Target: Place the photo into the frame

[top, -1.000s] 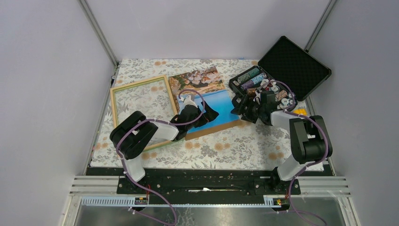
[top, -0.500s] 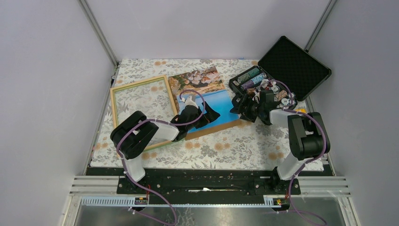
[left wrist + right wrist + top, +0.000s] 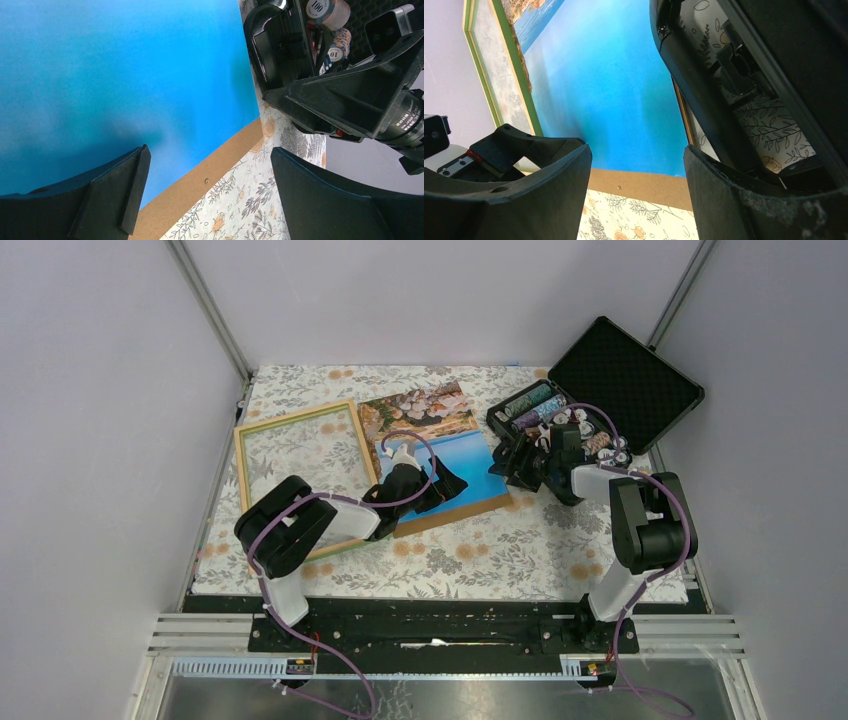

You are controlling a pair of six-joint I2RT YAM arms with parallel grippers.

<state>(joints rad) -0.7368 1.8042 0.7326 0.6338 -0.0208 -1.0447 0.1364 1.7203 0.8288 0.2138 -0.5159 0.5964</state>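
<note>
Blue sea and sky fill the photo (image 3: 470, 465), which lies face up in the middle of the top view, its rocky end toward the top. It rests on a brown board (image 3: 450, 517) that shows as a strip along the photo's lower edge and a thinner one along its right edge. The photo's left edge runs just beside the right rail of the frame (image 3: 295, 415). I cannot tell whether the two touch. The frame lies flat at centre left, and the flowered cloth (image 3: 560, 540) shows through its pane.

The left gripper (image 3: 209, 149) hangs over the photo's lower corner with its fingers spread wide and nothing between them. In its own view, blue paper, the board strip and cloth all show in the gap. The right gripper (image 3: 638, 147) sits at the photo's right edge, squeezed between that edge and the black case (image 3: 625, 375) of chips (image 3: 540, 405) at upper right. Its fingers stand apart, and nothing is gripped. The wrist view shows the paper and board edge between them, with the case wall close on the right.

Room is tight on that right side. Bare cloth lies open below the board, across the lower part of the top view, and in a narrower band above the photo and frame.
</note>
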